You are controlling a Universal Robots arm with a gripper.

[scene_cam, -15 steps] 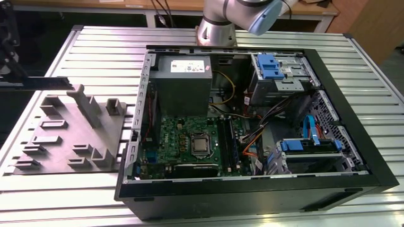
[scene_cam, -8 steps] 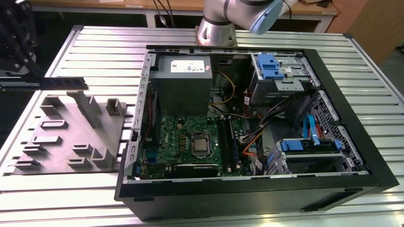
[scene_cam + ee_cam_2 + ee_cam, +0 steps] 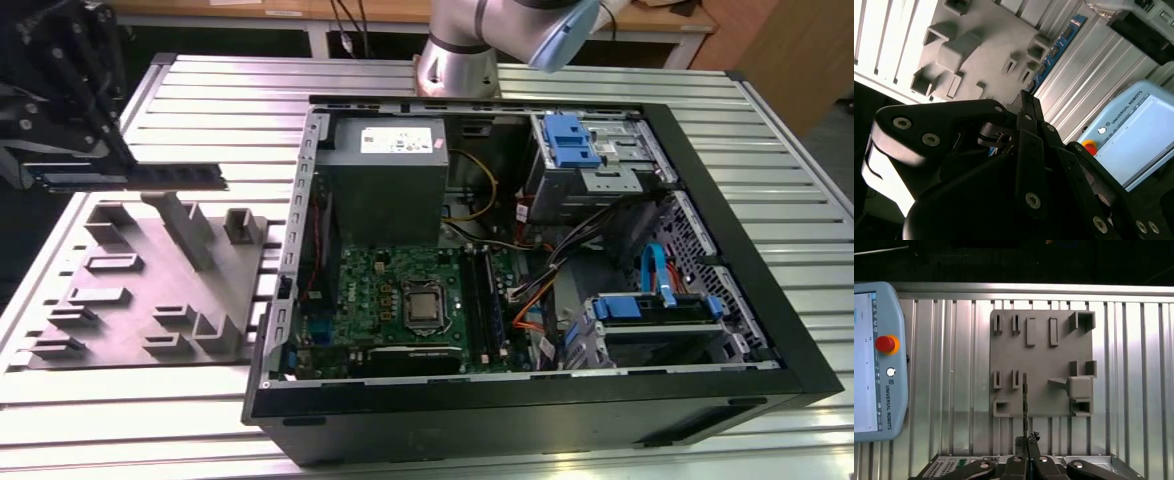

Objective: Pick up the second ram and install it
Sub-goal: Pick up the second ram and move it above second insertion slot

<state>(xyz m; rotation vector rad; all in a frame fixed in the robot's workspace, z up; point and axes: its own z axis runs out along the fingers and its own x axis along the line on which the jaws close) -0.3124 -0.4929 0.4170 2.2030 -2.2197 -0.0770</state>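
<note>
Fig. My work surface: a ribbed metal table. Directly on it lie a grey moulded fixture plate, an open black computer case just beside the plate, toward the exterior view's right, and a pale-blue teach pendant.

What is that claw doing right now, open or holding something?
Gripper: closed, holding the second ram near its middle.

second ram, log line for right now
tool: shut on second ram | position: in air over grey fixture | computer case: open
</note>
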